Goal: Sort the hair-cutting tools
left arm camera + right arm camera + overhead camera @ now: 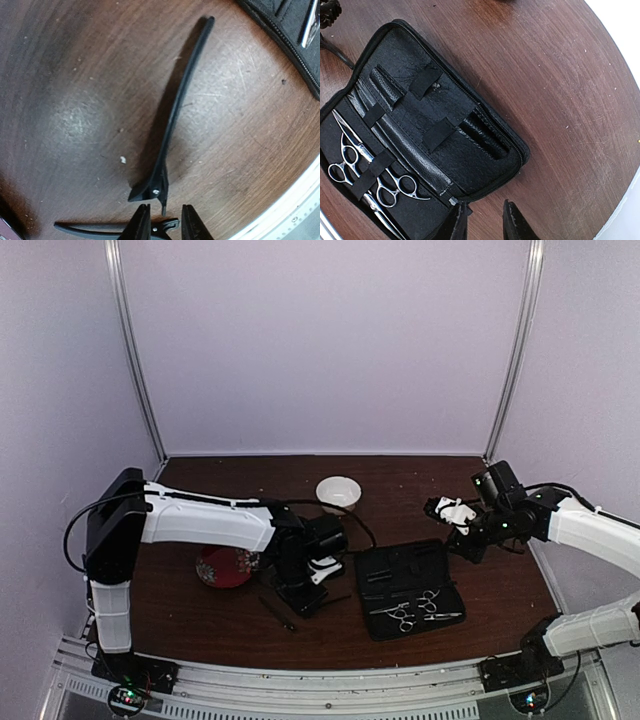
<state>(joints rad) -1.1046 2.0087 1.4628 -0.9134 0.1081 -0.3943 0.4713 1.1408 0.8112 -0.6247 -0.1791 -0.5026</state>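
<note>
Backdrop: lavender walls, with a dark, scuffed wood surface (200, 625).
Far left: red plate (225, 567), not your concern.
Left claw (166, 212): low over the surface, fingers close together. The hinge end of the near black clip (95, 230) lies between them. You cannot tell whether it is clamped or only straddled.
Just beyond: far black clip (175, 115), flat on the wood and ungripped.
Step, as judged: taking the near clip. Close squarely across its hinge, lift straight, and stay off the far clip's tail.
Centre-right: open black case (485, 165), with both silver scissors (351, 134) strapped inside.
Right claw (483, 205): fingers apart and empty, hovering at the case's edge.
</note>
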